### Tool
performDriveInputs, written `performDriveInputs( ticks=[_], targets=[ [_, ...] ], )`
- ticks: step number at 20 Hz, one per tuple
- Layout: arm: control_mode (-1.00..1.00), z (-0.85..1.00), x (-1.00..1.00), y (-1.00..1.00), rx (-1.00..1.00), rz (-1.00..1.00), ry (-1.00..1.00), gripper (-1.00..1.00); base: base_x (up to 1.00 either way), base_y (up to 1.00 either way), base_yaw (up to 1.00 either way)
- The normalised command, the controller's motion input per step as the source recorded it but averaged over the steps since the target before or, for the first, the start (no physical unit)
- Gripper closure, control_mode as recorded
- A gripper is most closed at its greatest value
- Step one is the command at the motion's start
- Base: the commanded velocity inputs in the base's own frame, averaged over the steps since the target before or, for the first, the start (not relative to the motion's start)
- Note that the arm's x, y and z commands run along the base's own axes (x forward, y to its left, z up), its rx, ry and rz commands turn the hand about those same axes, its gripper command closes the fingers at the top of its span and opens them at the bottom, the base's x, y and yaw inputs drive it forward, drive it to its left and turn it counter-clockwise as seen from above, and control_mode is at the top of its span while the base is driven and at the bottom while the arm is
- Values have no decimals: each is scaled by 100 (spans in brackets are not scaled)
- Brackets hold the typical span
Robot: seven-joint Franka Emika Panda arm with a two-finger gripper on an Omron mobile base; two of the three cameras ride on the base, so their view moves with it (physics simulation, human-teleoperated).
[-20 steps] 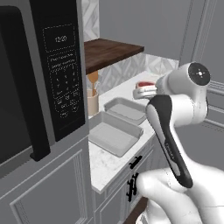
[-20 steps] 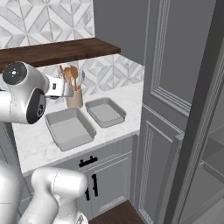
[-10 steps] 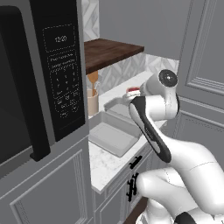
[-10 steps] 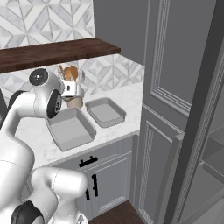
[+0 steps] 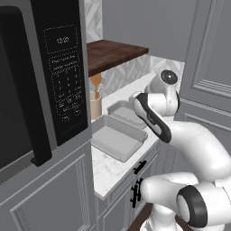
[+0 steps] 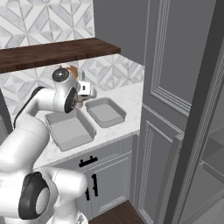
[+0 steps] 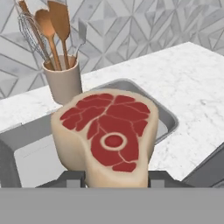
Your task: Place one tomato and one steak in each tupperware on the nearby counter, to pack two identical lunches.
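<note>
In the hand view my gripper (image 7: 114, 178) is shut on a raw red steak (image 7: 107, 135) with a pale fat rim, held upright between the jaws. A grey tupperware (image 7: 168, 116) lies just behind and below it on the white marble counter (image 7: 192, 78). Two empty grey tupperwares sit side by side, the nearer one (image 5: 118, 142) and the farther one (image 5: 124, 110). From the right they are the left tupperware (image 6: 70, 129) and the right tupperware (image 6: 105, 111). The gripper (image 6: 85, 91) hovers above their back edges. The tomato is out of view.
A beige utensil holder (image 7: 64, 81) with wooden spoons and a whisk stands at the tiled wall behind the containers. A black microwave (image 5: 58, 90) juts out on the left. A dark wooden shelf (image 6: 52, 52) hangs overhead. A tall grey cabinet (image 6: 175, 87) bounds the counter's right end.
The arm has swung in from the right and come down over the counter, carrying the steak to just above the two containers. The grip has stayed closed on it.
</note>
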Motion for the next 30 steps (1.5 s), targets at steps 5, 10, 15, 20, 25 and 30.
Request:
performDriveInputs(
  ticks=[5,10,15,20,25,30],
  targets=[
    [-100,-42,66,-16,-1,0,13,100,0,0,0],
    [-100,-35,69,-17,0,0,7,100,0,0,0],
    [-100,-45,76,-2,0,3,0,100,0,0,0],
    [-100,-41,74,-1,0,2,1,100,0,0,0],
    [-100,-36,63,-2,0,1,1,100,0,0,0],
    [-100,-36,47,0,0,2,3,100,0,0,0]
  ],
)
